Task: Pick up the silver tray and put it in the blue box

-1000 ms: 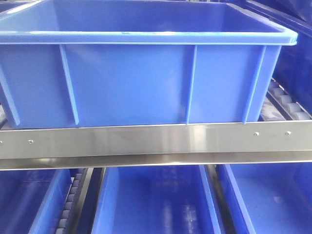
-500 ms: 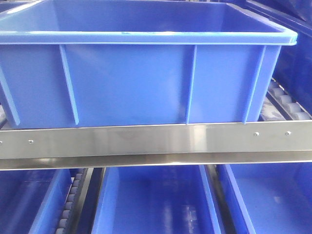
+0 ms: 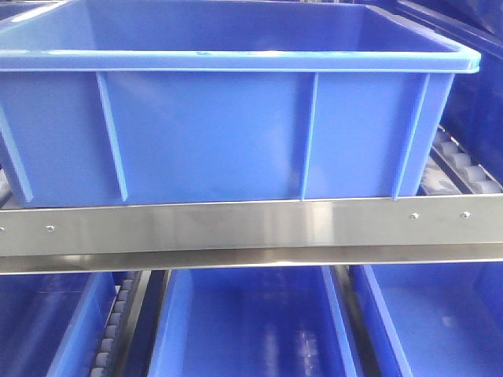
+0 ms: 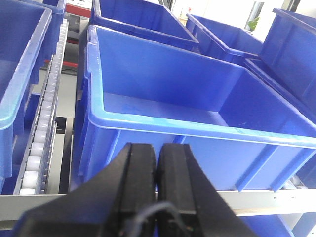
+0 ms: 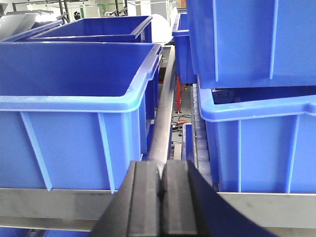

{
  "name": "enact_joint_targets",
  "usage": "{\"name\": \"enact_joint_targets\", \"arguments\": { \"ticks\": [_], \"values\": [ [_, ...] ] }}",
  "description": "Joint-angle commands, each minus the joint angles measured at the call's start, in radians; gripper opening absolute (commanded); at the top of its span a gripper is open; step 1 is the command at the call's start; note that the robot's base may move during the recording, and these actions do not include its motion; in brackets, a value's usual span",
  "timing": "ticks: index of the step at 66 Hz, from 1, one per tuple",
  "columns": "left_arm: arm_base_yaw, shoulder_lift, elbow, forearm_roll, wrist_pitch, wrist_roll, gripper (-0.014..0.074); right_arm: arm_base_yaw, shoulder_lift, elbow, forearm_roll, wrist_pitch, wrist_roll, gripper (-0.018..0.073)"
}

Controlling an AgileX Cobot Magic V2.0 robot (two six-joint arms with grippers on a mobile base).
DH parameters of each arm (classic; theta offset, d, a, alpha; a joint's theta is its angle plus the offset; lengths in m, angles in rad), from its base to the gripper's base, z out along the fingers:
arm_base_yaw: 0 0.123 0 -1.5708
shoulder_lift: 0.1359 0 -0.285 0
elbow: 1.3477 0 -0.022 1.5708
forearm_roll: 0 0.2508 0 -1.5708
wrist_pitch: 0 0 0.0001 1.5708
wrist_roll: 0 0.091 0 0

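Note:
The blue box [image 3: 236, 133] fills the front view, standing empty on a shelf behind a steel rail. In the left wrist view the same blue box [image 4: 197, 148] lies just ahead of my left gripper [image 4: 157, 148], which is shut with nothing between its black fingers. My right gripper [image 5: 162, 165] is also shut and empty, below and in front of the box's right corner [image 5: 133, 103]. The silver tray is out of view in every frame.
A steel shelf rail [image 3: 236, 224] runs across below the box. More blue crates [image 3: 244, 330] sit on the lower level. Roller tracks [image 4: 42, 133] flank the box. Stacked blue crates [image 5: 256, 98] stand to the right, past a grey pipe [image 5: 165, 108].

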Motion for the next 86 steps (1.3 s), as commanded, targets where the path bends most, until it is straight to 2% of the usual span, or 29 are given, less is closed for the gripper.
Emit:
{"name": "enact_joint_targets", "arguments": {
  "ticks": [1,20,22,24,25,31,34,38,41,45,51,58,64,70,86],
  "values": [
    [-0.004,0.013,-0.027,0.002,-0.085,-0.001,-0.0006,-0.006,-0.021,-0.018,-0.005,-0.083,-0.014,0.0050],
    [-0.004,0.013,-0.027,0.006,-0.085,-0.001,-0.0006,-0.006,-0.021,-0.018,-0.005,-0.083,-0.014,0.0050],
    [-0.004,0.013,-0.027,0.030,-0.087,-0.001,-0.0006,-0.006,-0.021,-0.018,-0.005,-0.083,-0.014,0.0050],
    [0.000,0.010,-0.027,0.113,-0.089,-0.001,-0.0006,-0.006,-0.021,-0.018,-0.005,-0.083,-0.014,0.0050],
    [0.001,0.008,-0.027,0.131,-0.089,-0.001,-0.0006,-0.006,-0.021,-0.018,-0.005,-0.083,-0.014,0.0050],
    [0.043,-0.004,-0.015,0.126,-0.085,0.013,-0.0006,-0.006,-0.021,-0.018,-0.005,-0.083,-0.014,0.0050],
    [0.080,-0.004,0.001,0.072,-0.094,0.098,-0.0006,-0.006,-0.021,-0.018,-0.005,-0.083,-0.014,0.0050],
    [0.142,-0.004,0.040,-0.075,-0.124,0.249,-0.0006,-0.006,-0.021,-0.018,-0.005,-0.083,-0.014,0.0050],
    [0.190,-0.004,0.085,-0.169,-0.189,0.353,-0.0006,-0.006,-0.021,-0.018,-0.005,-0.083,-0.014,0.0050],
    [0.247,-0.004,0.148,-0.263,-0.296,0.431,-0.0006,-0.006,-0.021,-0.018,-0.005,-0.083,-0.014,0.0050],
    [0.307,-0.004,0.260,-0.255,-0.472,0.436,-0.0006,-0.006,-0.021,-0.018,-0.005,-0.083,-0.014,0.0050],
    [0.326,-0.004,0.356,-0.247,-0.559,0.434,-0.0006,-0.006,-0.021,-0.018,-0.005,-0.083,-0.014,0.0050],
    [0.326,-0.004,0.409,-0.238,-0.568,0.434,-0.0006,-0.006,-0.021,-0.018,-0.005,-0.083,-0.014,0.0050],
    [0.326,-0.004,0.415,-0.193,-0.540,0.434,-0.0006,-0.006,-0.021,-0.018,-0.005,-0.083,-0.014,0.0050],
    [0.326,-0.080,0.415,-0.185,-0.524,0.434,-0.0006,-0.006,-0.021,-0.018,-0.005,-0.084,-0.014,0.0050]
  ]
}}
